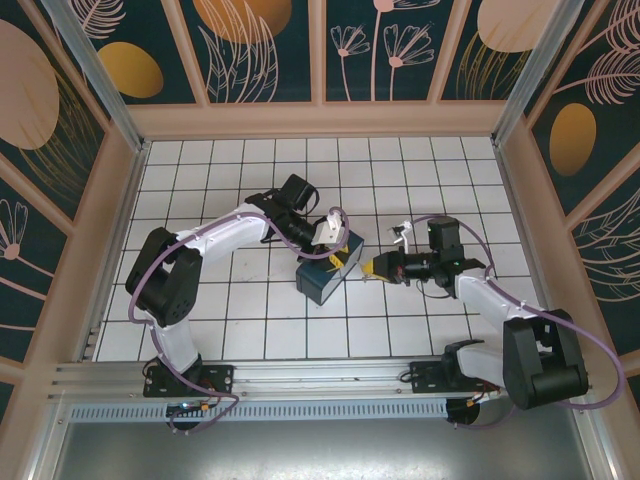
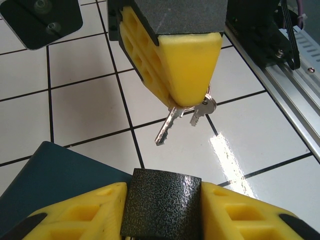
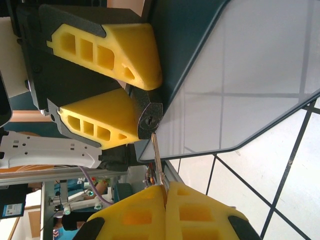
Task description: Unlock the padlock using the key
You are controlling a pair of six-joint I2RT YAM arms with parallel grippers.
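Dark, pebbled metal marked the padlock [image 2: 162, 200], which sat clamped between the yellow fingers [image 2: 90, 210] of the left tool [image 1: 342, 258], just above a corner of the blue box [image 3: 200, 45] near the middle of the table [image 2: 75, 110]. The grip seemed meant to steady the body and turn its keyhole [image 3: 149, 120] outward toward the other arm. The shackle was hidden inside the tool.

The key [image 3: 157, 160] was pinched by its head in the right tool [image 3: 165, 192], whose fingers were pressed together around it. The blade stuck straight out in line with the keyhole. Its tip was still short of the padlock's face. A second key [image 2: 196, 116] hung loose beside it from a ring [image 2: 210, 102], clear of the work.

The two tools faced each other nose to nose, just apart, probably so that a short push would seat the blade.

The left arm rose from its base at the near left. Its elbow was folded out to the left, its forearm crossed toward the centre, and its wrist tipped down over the box. The right arm bent at the near right and ran its forearm low and nearly level leftward, its wrist straight behind the key.
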